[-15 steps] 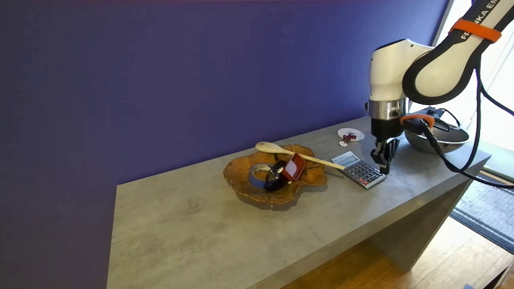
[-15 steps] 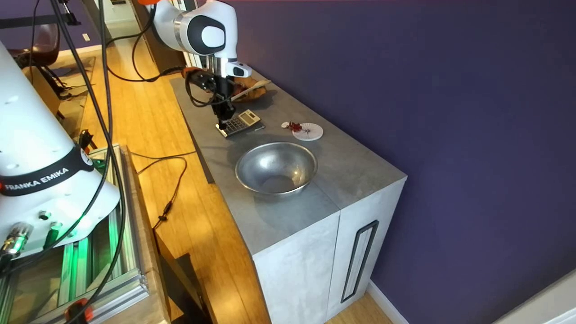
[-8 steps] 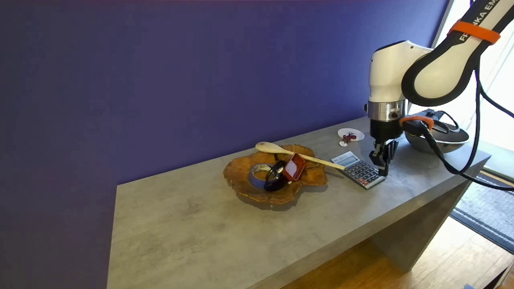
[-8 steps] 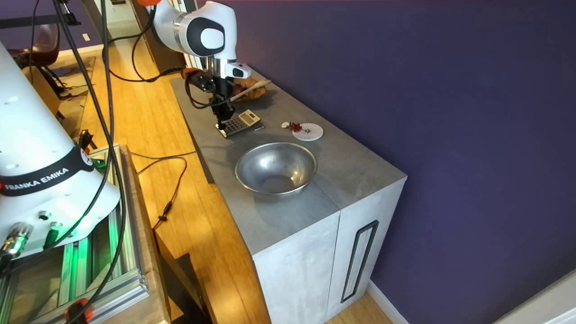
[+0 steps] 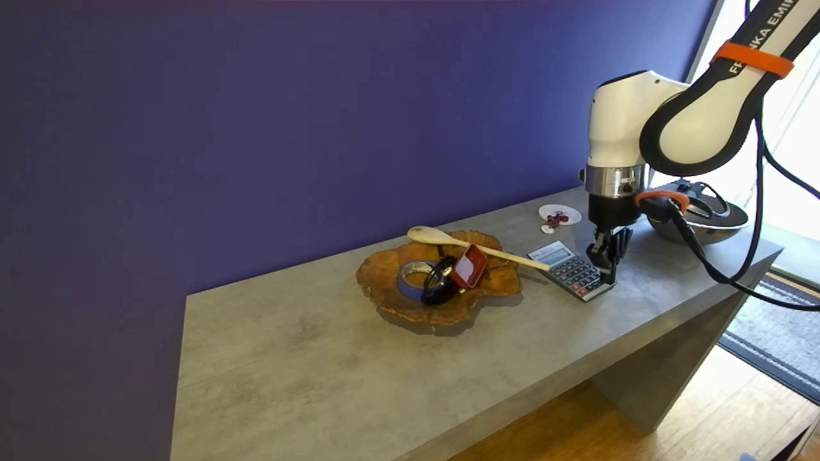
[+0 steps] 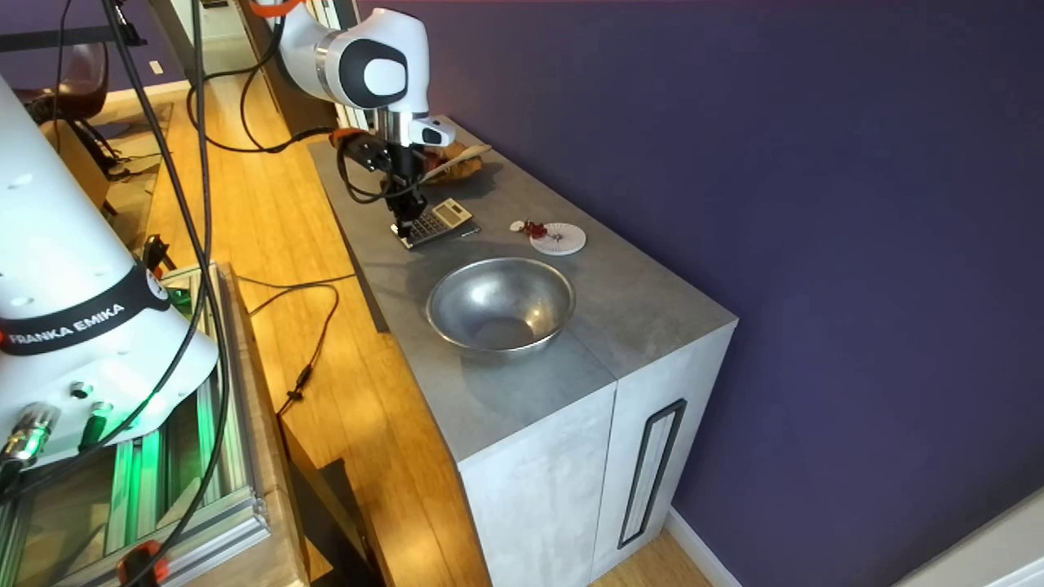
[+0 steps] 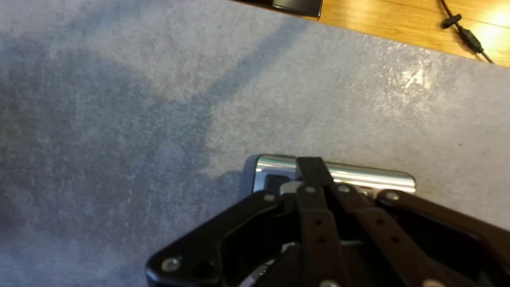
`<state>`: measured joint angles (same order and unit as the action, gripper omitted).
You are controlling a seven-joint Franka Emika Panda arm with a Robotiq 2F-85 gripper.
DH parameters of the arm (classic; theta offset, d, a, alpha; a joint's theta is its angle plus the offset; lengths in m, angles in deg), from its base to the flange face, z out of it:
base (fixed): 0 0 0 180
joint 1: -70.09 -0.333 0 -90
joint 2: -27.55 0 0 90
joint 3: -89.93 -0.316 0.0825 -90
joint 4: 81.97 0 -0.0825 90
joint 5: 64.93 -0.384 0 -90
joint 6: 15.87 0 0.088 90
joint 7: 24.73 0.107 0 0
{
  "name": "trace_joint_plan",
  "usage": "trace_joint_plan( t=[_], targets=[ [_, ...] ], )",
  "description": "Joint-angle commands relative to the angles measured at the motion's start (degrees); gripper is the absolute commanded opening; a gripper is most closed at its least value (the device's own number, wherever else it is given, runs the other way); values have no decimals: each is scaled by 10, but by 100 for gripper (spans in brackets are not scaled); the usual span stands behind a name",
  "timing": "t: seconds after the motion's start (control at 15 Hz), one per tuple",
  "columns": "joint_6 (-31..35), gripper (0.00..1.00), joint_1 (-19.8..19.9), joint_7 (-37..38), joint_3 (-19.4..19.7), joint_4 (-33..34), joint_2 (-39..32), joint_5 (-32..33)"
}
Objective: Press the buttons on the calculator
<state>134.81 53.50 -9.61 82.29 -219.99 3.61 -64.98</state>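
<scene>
Calculator (image 5: 569,271) flat on table (image 5: 359,371). Hand (image 5: 606,278) closed up, holding nothing, at buttons (image 5: 576,274) end away from display (image 5: 555,256); contact unclear. Approach looks done; no press confirmed, pressing probably left.

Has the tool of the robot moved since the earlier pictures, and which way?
Yes. In an exterior view, judged against the unmoved calculator, the tool is slightly lower and a little further left in the picture.

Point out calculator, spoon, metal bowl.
Calculator (image 5: 573,271): in an exterior view, on its keypad.
Spoon (image 5: 500,254): in an exterior view, on its handle.
Metal bowl (image 6: 499,302): in an exterior view, on its inner wall.
</scene>
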Motion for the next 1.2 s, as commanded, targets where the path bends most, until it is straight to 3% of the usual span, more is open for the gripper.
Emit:
trace_joint_plan(
  t=[0.0, 1.13],
  targets=[
    [15, 0, 8, -11, -7, 0, -2, -11],
    [4, 0, 10, -14, -5, 22, -39, -11]
  ],
)
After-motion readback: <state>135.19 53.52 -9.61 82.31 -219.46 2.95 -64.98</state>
